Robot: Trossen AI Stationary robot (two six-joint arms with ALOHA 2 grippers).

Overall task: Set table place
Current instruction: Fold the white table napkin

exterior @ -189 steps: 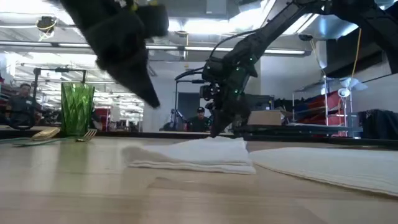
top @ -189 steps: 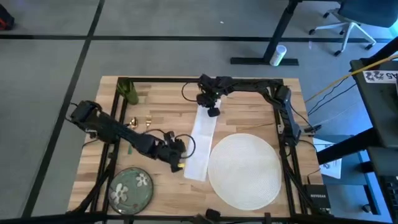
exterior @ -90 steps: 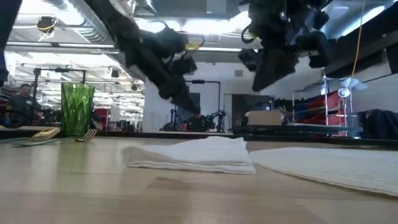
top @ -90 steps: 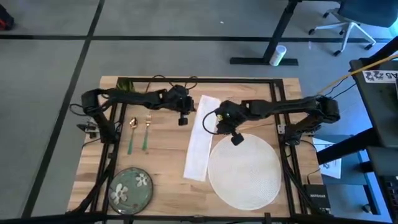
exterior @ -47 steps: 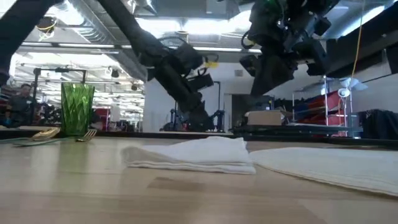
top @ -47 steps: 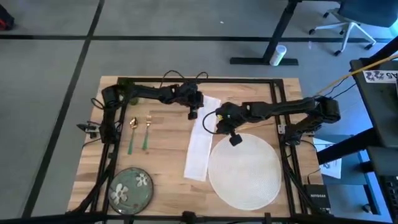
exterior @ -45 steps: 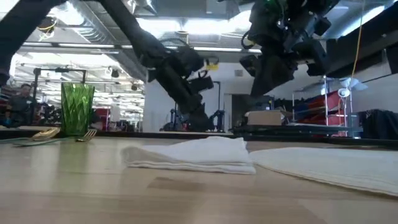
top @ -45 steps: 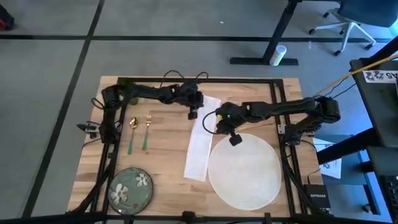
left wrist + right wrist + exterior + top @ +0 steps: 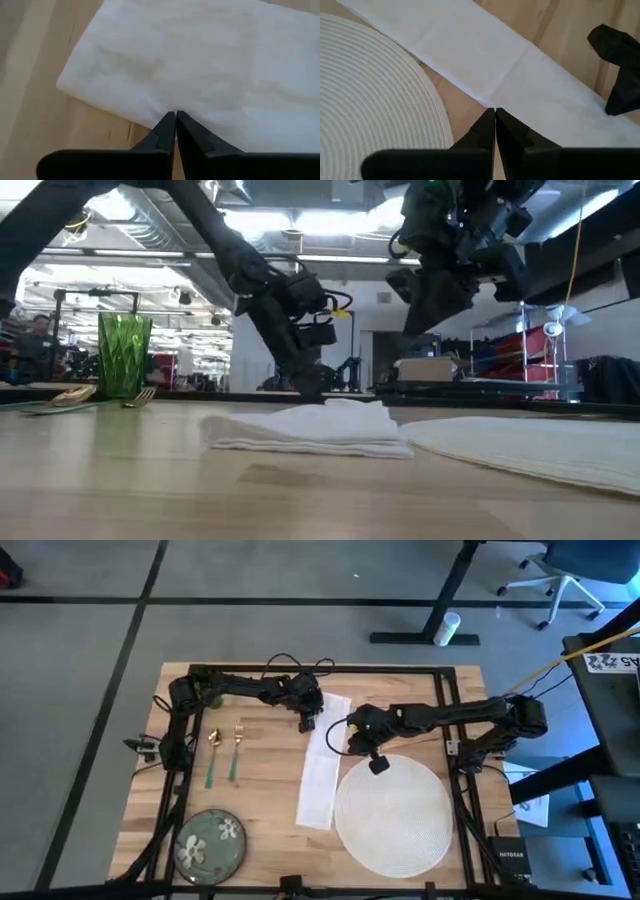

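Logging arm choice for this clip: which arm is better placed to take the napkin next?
Left, probably. The left gripper, shut, sits low at the napkin edge nearest it. The right gripper, also shut, hangs higher, between napkin and placemat.

Napkin (image 9: 322,760) between placemat (image 9: 391,815) and fork (image 9: 235,754), plate (image 9: 211,842) at table's (image 9: 260,790) near-left corner

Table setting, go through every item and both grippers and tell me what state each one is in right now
Napkin: folded long, flat on the table, beside the placemat.
Placemat: flat, nothing on it.
Plate: empty, at the table's near left corner.
Fork: lying flat beside the gold-coloured utensil.
Cup: upright.
Left gripper: shut, at the napkin's left edge, near its far end.
Right gripper: shut, above the napkin's edge by the placemat.
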